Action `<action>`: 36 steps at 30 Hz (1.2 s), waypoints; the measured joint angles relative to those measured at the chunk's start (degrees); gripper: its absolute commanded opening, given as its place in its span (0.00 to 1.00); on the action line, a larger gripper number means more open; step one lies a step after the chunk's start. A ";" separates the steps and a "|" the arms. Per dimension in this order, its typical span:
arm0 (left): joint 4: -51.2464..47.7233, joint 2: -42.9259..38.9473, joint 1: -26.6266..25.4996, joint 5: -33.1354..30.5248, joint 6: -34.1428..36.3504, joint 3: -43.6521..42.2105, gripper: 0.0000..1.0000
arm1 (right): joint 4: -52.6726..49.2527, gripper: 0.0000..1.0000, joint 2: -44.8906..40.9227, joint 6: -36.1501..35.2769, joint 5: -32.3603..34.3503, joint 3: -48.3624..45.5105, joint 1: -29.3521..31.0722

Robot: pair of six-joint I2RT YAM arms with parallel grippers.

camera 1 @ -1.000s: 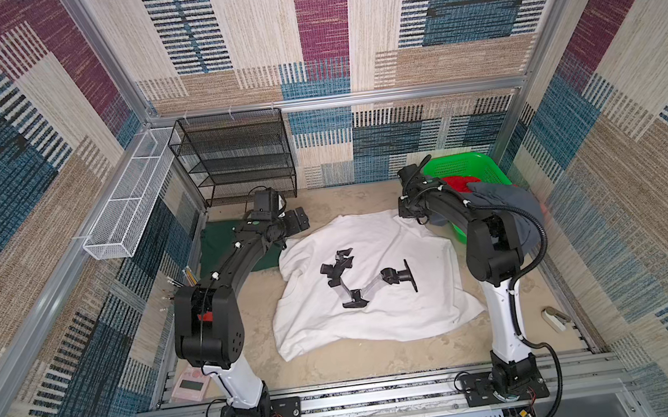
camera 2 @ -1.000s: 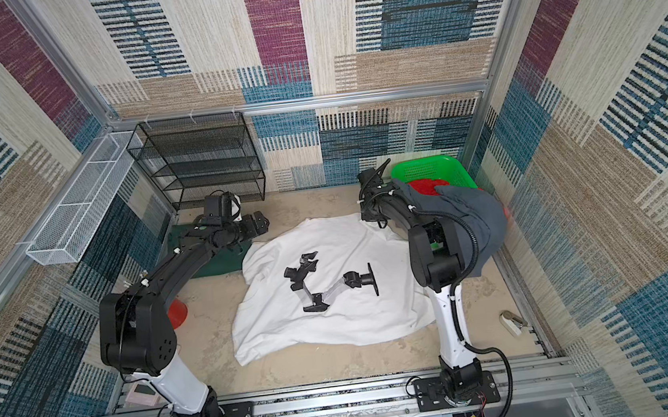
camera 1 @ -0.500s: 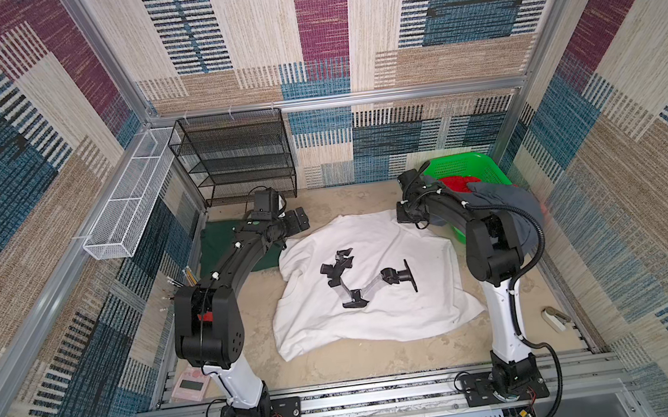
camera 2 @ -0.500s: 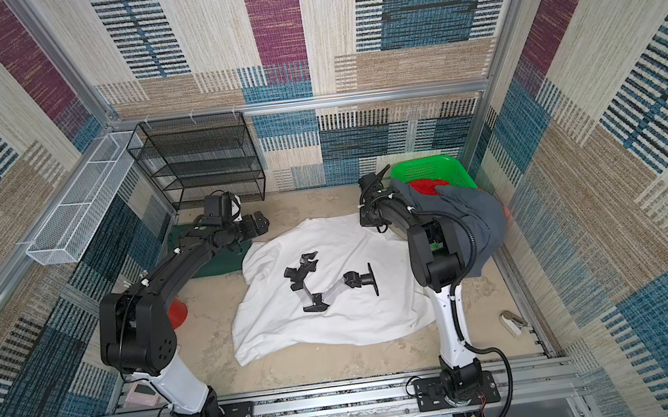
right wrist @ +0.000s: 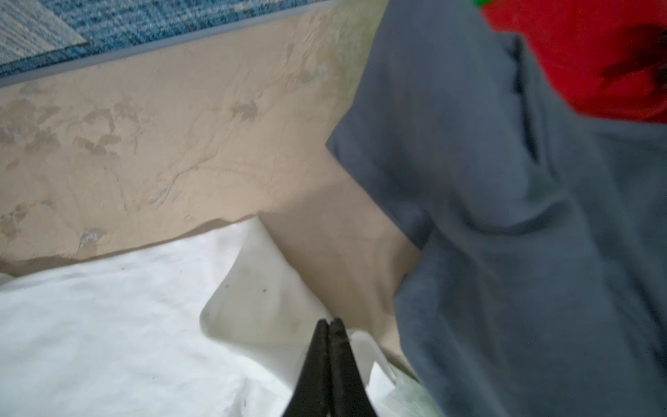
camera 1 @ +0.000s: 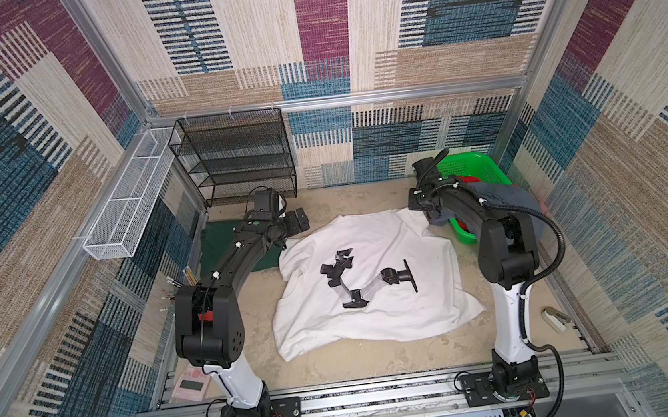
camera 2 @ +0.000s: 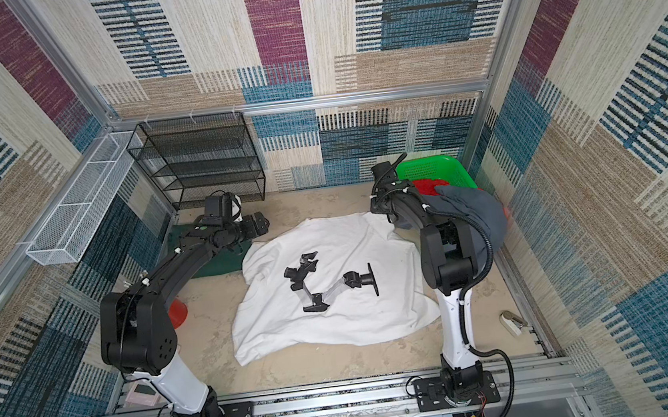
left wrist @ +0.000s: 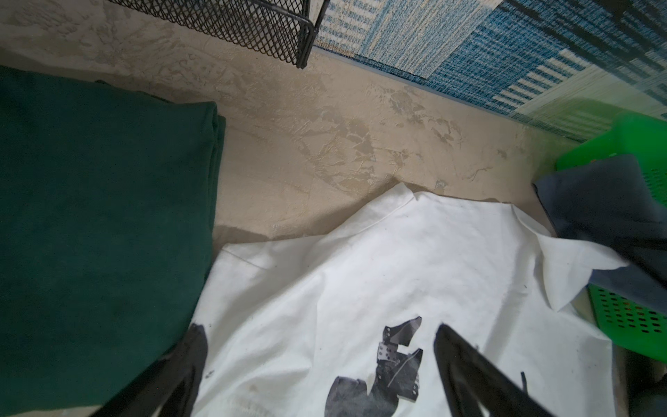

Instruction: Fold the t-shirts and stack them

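Note:
The white t-shirt (camera 1: 374,297) (camera 2: 335,322) with its robot-arm print lies spread, print up, mid-table. A folded dark green t-shirt (camera 1: 219,245) (left wrist: 90,216) lies at the back left. The slate grey t-shirt (camera 1: 503,201) (right wrist: 505,216) hangs over the basket, beneath my right arm. My left gripper (camera 1: 298,223) (left wrist: 319,330) hovers open above the white shirt's far left part, beside the green one. At the shirt's far right corner my right gripper (camera 1: 417,205) (right wrist: 329,321) is shut, with white cloth (right wrist: 252,296) bunched round its tips.
A bright green lattice basket (camera 1: 474,162) (left wrist: 635,144) holding something red (right wrist: 577,54) stands at the back right. A black mesh rack (camera 1: 236,160) and a white wire tray (camera 1: 132,212) line the back left. A pink device (camera 1: 188,384) lies front left, a small white object (camera 1: 556,317) front right.
My right gripper has closed at the white shirt's far right corner and moved right, toward the basket. The left arm and the shirts have not visibly moved.

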 measured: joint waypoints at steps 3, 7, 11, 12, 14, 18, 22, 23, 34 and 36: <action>-0.11 1.16 0.00 -0.44 0.35 0.28 0.98 | -0.22 0.00 -0.13 -0.04 1.40 1.79 -1.27; -0.46 3.10 0.00 -1.42 0.90 2.14 0.98 | -0.70 0.00 -0.42 -0.61 3.02 3.98 -2.93; -0.79 5.95 0.00 -2.29 2.23 5.03 0.98 | -1.22 0.00 -0.39 -0.76 4.13 5.92 -4.17; -1.11 6.80 0.00 -2.75 2.51 5.99 0.99 | -1.51 0.00 -0.26 -0.87 4.39 6.47 -4.42; -2.03 8.79 0.00 -2.86 3.17 8.37 0.98 | -1.95 0.00 0.50 -0.98 5.42 8.04 -4.76; -3.10 12.33 0.00 -2.91 3.85 12.26 0.99 | -3.23 0.00 2.23 -1.79 6.71 10.29 -4.79; -4.48 15.54 0.00 -2.91 4.46 14.80 0.99 | -3.82 0.00 2.71 -2.14 6.73 10.95 -4.81; -5.05 16.41 0.00 -2.89 4.85 15.56 0.99 | -3.85 0.00 2.71 -2.14 6.71 10.95 -4.83; -9.01 23.52 -0.09 -2.51 5.40 18.99 0.99 | -3.80 0.00 0.20 -2.12 2.89 9.97 -5.11; -9.03 23.52 -0.22 -2.25 5.40 18.53 0.98 | -3.76 0.00 -0.39 -2.12 1.86 9.86 -5.11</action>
